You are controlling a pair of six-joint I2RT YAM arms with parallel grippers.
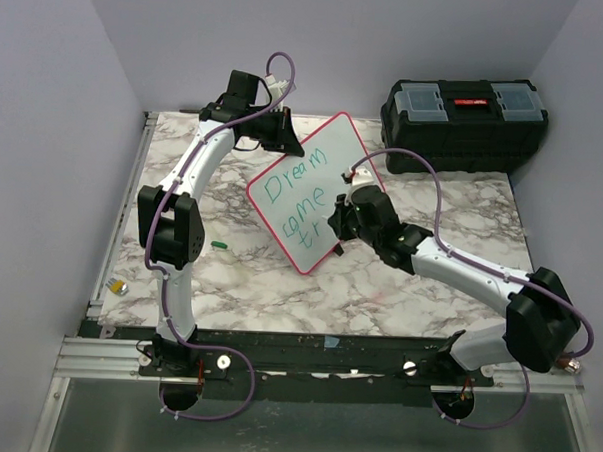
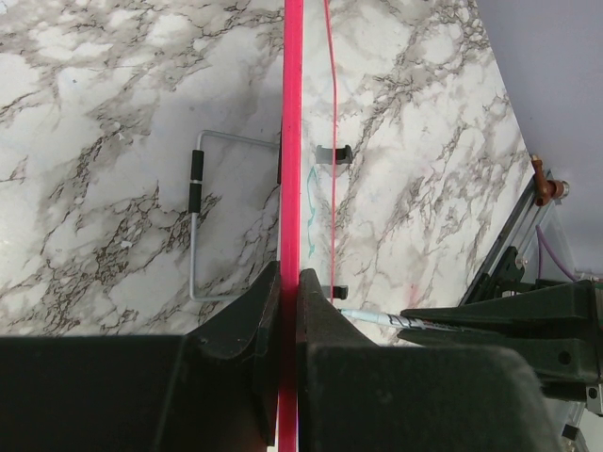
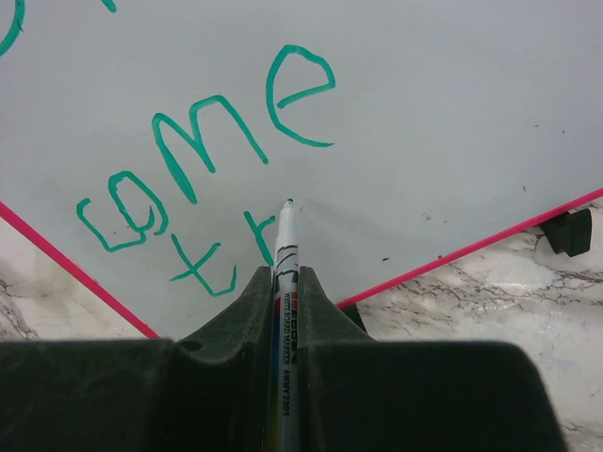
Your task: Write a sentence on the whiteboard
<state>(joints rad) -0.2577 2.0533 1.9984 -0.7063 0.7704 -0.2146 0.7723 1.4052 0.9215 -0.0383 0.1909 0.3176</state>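
The whiteboard point(image 1: 313, 186) with a red-pink rim stands tilted on the marble table, held up at its top edge. My left gripper point(image 1: 282, 128) is shut on its rim, seen edge-on in the left wrist view point(image 2: 293, 141). The sentence point(image 1: 300, 204) in green reads "Dream", "come" and "tr"; the right wrist view shows "come" point(image 3: 203, 151) and "tr" point(image 3: 212, 259). My right gripper point(image 1: 339, 220) is shut on a white whiteboard marker point(image 3: 285, 282). Its green tip point(image 3: 288, 201) is at the board face just right of "tr".
A black toolbox point(image 1: 464, 123) stands at the back right. A small green cap point(image 1: 219, 244) lies on the table point(image 1: 259, 284) left of the board. A wire stand point(image 2: 203, 217) sticks out behind the board. A small yellow and silver object point(image 1: 120, 287) lies at the left edge.
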